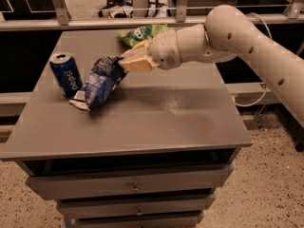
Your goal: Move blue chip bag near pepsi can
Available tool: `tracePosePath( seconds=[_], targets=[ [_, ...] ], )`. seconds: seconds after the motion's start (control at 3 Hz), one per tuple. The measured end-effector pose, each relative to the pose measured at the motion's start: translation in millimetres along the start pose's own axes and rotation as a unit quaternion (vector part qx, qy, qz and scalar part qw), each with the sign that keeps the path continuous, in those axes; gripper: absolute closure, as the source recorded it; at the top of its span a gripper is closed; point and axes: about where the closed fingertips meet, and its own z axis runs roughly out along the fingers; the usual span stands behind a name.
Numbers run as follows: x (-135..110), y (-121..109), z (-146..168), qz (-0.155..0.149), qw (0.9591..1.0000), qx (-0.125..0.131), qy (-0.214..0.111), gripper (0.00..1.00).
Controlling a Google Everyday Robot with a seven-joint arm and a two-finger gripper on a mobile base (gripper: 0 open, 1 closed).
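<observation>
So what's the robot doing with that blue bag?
The robot's arm reaches in from the right, and its gripper pinches the top end of the blue chip bag. The bag is tilted, its bottom end resting on the grey table right beside the upright pepsi can. A green chip bag lies at the back, behind the gripper. The blue bag is already close to the can.

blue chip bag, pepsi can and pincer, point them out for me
blue chip bag (99, 82): camera view, middle of its crinkled face
pepsi can (69, 78): camera view, its lettered side
pincer (123, 64): camera view, fingertips gripping the bag's upper end
</observation>
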Motion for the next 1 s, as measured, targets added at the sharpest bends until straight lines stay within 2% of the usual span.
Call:
tracePosePath(
  seconds=[1.0],
  targets=[
    [-4.1,10.4,9.1,0.001,0.9989,-0.042,-0.018,0.07]
  ],
)
